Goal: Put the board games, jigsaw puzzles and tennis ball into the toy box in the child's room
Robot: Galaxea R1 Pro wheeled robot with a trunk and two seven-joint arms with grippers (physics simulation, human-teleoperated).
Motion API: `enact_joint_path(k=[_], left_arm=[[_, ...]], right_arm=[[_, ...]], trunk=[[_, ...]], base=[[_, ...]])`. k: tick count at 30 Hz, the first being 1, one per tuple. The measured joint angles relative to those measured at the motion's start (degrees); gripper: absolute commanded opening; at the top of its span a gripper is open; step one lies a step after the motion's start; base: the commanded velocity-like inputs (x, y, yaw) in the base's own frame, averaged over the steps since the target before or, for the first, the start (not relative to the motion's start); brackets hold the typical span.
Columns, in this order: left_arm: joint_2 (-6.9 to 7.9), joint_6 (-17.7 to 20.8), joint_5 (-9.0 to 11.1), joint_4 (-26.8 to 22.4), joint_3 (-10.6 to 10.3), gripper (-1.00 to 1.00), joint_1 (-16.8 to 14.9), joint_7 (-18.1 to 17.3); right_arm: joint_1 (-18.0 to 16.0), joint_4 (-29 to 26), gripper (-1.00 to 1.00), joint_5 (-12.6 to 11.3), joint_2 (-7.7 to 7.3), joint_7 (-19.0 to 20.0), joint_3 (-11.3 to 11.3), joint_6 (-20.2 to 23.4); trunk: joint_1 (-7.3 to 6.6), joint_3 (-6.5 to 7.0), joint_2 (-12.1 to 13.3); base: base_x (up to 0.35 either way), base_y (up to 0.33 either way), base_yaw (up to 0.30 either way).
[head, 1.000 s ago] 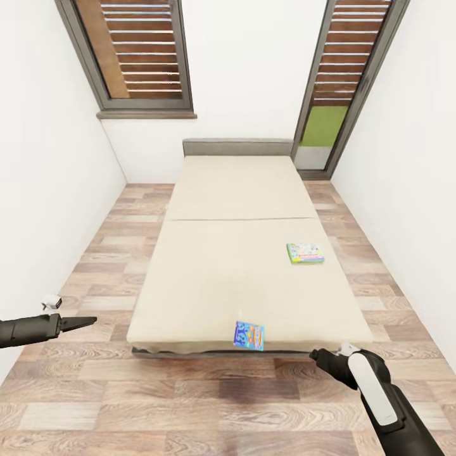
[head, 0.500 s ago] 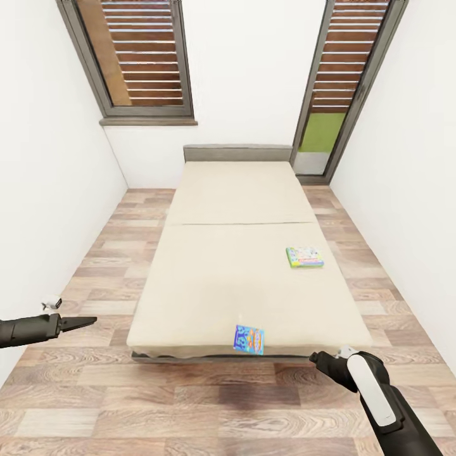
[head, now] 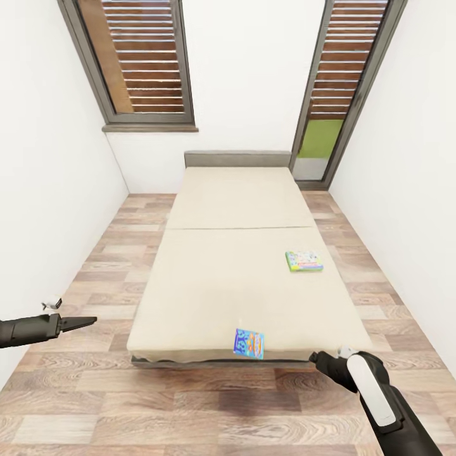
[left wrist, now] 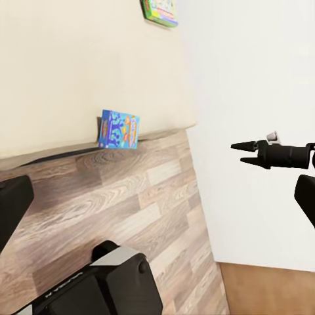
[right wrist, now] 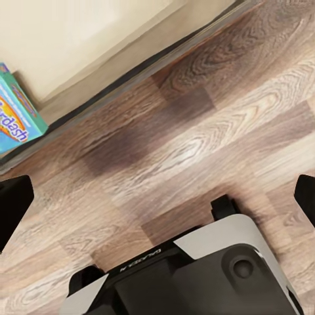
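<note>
The robot is facing the foot of the bed [head: 240,253], which is lying lengthwise away from it with a grey headboard [head: 237,158] against the far white wall; a beige mattress is covering it from end to end; wooden floor [head: 190,405] is showing on both sides and in front. Two board games are lying on the mattress; the blue board game [head: 249,343] is sitting right at the foot edge, partly hanging over it, near the middle; the green and white board game [head: 304,261] is lying flat farther up, close to the bed's right edge; the two are well apart. The left gripper [head: 85,322] is hanging out over the floor to the left of the bed, its fingers spread wide open; it is holding nothing. The right gripper [head: 320,360] is hovering just off the foot's right corner, near the blue board game but not touching it; whether its fingers are spread or closed cannot be told. Two tall windows [head: 142,60] with brown slats are flanking the far wall.
</note>
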Motion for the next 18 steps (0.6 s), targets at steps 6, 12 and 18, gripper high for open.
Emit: enact_joint_path(k=[6, 12, 18], left_arm=[[0.02, 0.00, 0.00, 0.00, 0.00, 1.00, -0.01, -0.03], [0.00, 0.00, 0.00, 0.00, 0.00, 1.00, 0.00, -0.02], [0.00, 0.00, 0.00, 0.00, 0.00, 1.00, 0.00, 0.00]], right_arm=[[0.00, 0.00, 1.00, -0.02, 0.06, 0.00, 0.00, 0.00], [0.00, 0.07, 1.00, 0.02, 0.08, 0.00, 0.00, 0.00], [0.00, 0.08, 1.00, -0.02, 0.02, 0.00, -0.16, 0.00]], trunk=[[0.00, 0.57, 0.00], [0.00, 1.15, 0.00], [0.00, 1.47, 0.01]], base=[[0.000, 0.000, 0.000], [0.000, 0.000, 0.000], [0.000, 0.000, 0.000]])
